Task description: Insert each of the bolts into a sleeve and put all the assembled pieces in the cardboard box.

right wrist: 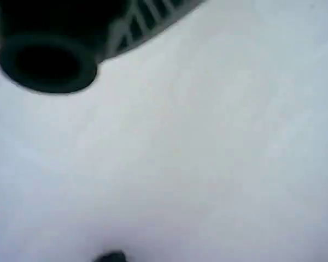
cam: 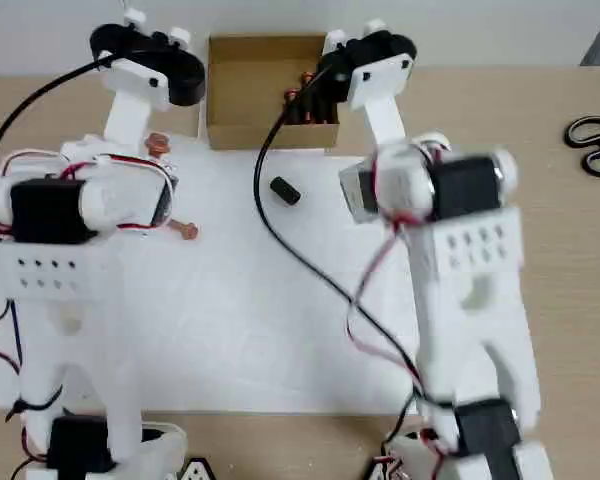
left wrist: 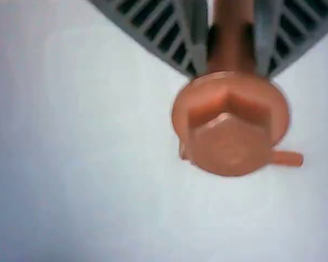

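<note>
Left wrist view — my left gripper (left wrist: 229, 54) clamps a bolt (left wrist: 229, 128), right gripper (right wrist: 65, 27) holds a sleeve (right wrist: 46, 65). Mating step, I reckon — next, line shaft up with hole.

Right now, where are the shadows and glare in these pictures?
High view: even light on the white mat, no hard shadows or glare. Left wrist view: a pale highlight on the head of the bolt, with the mat behind it shading darker toward one corner. Right wrist view: the opening of the sleeve is in deep shadow, and the mat shows no glare.
</note>
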Controlling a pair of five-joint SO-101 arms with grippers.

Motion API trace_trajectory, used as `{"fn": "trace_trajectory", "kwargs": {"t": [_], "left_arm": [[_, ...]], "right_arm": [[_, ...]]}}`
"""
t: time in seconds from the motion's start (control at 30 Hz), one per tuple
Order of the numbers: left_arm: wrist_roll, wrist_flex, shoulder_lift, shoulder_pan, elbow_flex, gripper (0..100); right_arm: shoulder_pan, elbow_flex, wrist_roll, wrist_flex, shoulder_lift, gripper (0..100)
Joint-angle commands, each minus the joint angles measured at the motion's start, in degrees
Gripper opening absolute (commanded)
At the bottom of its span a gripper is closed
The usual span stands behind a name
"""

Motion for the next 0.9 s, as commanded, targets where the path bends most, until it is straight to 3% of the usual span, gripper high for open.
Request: {"fn": "trace_trajectory", "kwargs": {"t": [0.0,0.23,0.43,0.6,0.7,0.87], "left_arm": [[0.35,0.09,-3.25,2.81,-0.22,0],[0.53,0.09,-7.30,2.20,-0.31,0],[9.05,0.44,-12.92,2.11,-0.13,1],[12.48,-0.26,-21.19,2.55,0.75,1],[13.80,-5.45,-22.24,3.96,6.20,1],[28.66,-16.18,-22.59,4.22,16.04,1]], "right_arm": [[-0.48,0.79,0.00,-0.57,-10.07,0.3],[-0.40,4.31,-0.44,-0.40,-21.05,0.3],[-0.31,13.71,-13.36,-5.14,-30.90,0.4],[-0.48,25.93,-15.12,-10.68,-40.31,0.4],[-0.57,37.10,-13.89,-15.52,-45.14,0.4],[-0.75,54.15,-10.99,-28.53,-52.26,0.4]]}}
